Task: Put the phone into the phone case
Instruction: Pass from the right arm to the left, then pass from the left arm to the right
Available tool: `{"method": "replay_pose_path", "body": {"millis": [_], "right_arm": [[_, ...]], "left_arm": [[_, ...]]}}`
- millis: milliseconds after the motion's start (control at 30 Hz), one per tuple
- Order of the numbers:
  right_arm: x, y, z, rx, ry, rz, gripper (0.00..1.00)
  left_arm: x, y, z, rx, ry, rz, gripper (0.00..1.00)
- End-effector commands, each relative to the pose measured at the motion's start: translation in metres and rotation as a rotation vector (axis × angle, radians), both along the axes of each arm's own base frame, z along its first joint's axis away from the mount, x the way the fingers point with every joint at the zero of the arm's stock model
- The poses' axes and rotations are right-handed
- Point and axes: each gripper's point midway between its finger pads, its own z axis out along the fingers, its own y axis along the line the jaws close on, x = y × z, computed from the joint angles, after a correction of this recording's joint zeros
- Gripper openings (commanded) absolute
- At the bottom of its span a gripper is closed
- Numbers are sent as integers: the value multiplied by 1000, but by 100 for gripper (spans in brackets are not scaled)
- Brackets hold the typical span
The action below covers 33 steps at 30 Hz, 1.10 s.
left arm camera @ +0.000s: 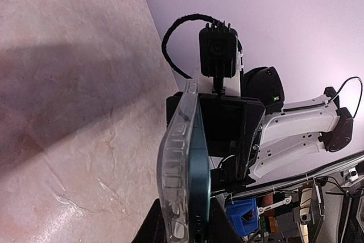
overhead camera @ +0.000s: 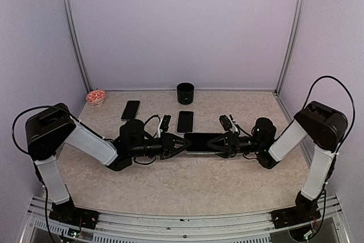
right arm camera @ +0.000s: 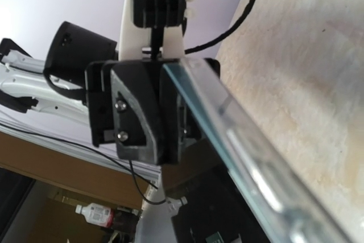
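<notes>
A teal phone point(left arm camera: 201, 180) lies against a clear phone case point(left arm camera: 175, 163), seen edge-on in the left wrist view. My left gripper point(left arm camera: 185, 233) is shut on both, one finger on the case and one on the phone. From above, the phone point(overhead camera: 200, 142) hangs level between the two arms over the table's middle. My left gripper point(overhead camera: 183, 143) holds its left end and my right gripper point(overhead camera: 223, 142) grips its right end. In the right wrist view the phone's glassy edge point(right arm camera: 239, 140) runs diagonally. That gripper's own fingertips are hidden there.
Two dark phones point(overhead camera: 130, 110) point(overhead camera: 185, 121) lie flat on the table behind the grippers. A black cup point(overhead camera: 185, 93) stands by the back wall. A small red-and-white bowl point(overhead camera: 95, 96) sits at the back left. Aluminium posts point(overhead camera: 74, 32) frame the corners.
</notes>
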Motion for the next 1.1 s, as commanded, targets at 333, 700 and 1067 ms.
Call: {"method": "replay_pose_path", "body": {"millis": [333, 700, 1067], "right_arm": [[5, -11, 12, -75, -171, 51, 65], [11, -11, 4, -185, -249, 59, 66], [4, 14, -7, -250, -253, 94, 67]], "left_arm": [[2, 23, 11, 72, -14, -7, 7], [0, 31, 15, 107, -12, -25, 8], [-7, 15, 15, 97, -9, -63, 20]]}}
